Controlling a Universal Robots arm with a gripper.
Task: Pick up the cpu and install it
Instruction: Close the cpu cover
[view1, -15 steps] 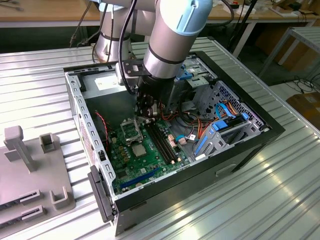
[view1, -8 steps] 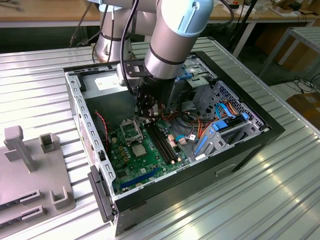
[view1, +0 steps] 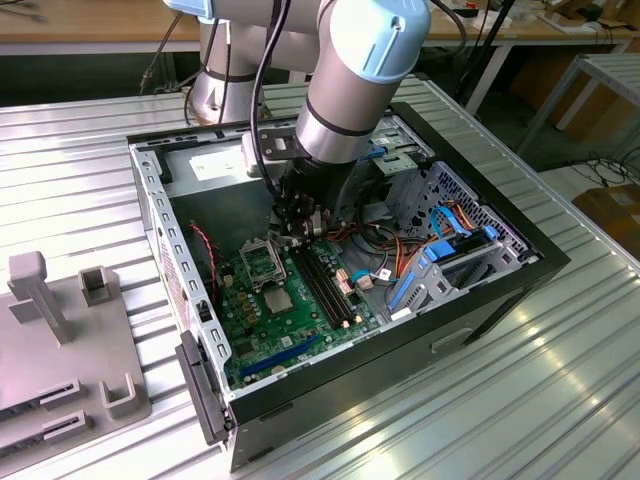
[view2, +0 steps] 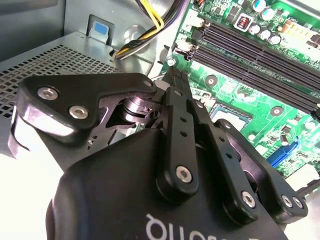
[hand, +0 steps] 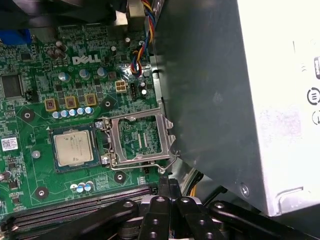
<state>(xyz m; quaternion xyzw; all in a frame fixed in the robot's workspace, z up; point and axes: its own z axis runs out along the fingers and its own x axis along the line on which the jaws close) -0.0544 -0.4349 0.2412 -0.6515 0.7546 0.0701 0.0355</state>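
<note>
The black gripper (view2: 171, 65), fingers pressed together and empty, hovers near the small silver-grey square cpu (hand: 73, 148) at nine o'clock of the open metal load frame (hand: 137, 138); a careless descent could probably scratch the socket.

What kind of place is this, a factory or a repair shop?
Probably a robotics lab or test workshop. An open computer case lies on a ribbed metal table, a robot arm reaches into it, and workbenches with cables stand behind.

End effector (hand: 167, 187) low inside case (view1: 160, 200). Power supply (hand: 240, 100) wall stands close beside it; raised socket frame (hand: 137, 137) just ahead; memory slots (hand: 75, 205) beneath. Board open beyond cpu (hand: 73, 148).
</note>
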